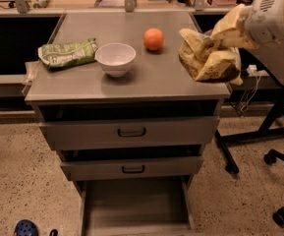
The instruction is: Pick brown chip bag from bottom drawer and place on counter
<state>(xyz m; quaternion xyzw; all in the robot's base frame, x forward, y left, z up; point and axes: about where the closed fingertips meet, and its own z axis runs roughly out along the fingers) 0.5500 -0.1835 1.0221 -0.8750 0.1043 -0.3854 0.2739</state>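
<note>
The brown chip bag (206, 58) is crinkled, tan-yellow with dark brown patches. It hangs over the right edge of the counter (131, 85), to the right of the orange. My gripper (228, 29) reaches in from the upper right on a white arm and is shut on the top of the bag. I cannot tell whether the bag's underside touches the counter. The bottom drawer (136, 205) is pulled open below the two upper drawers, and its flat grey floor shows bare.
On the counter are a green chip bag (67, 54) at left, a white bowl (115, 59) in the middle and an orange (153, 39) behind it. Black chair legs and casters (274, 156) stand to the cabinet's right. A blue shoe (25, 227) lies on the floor.
</note>
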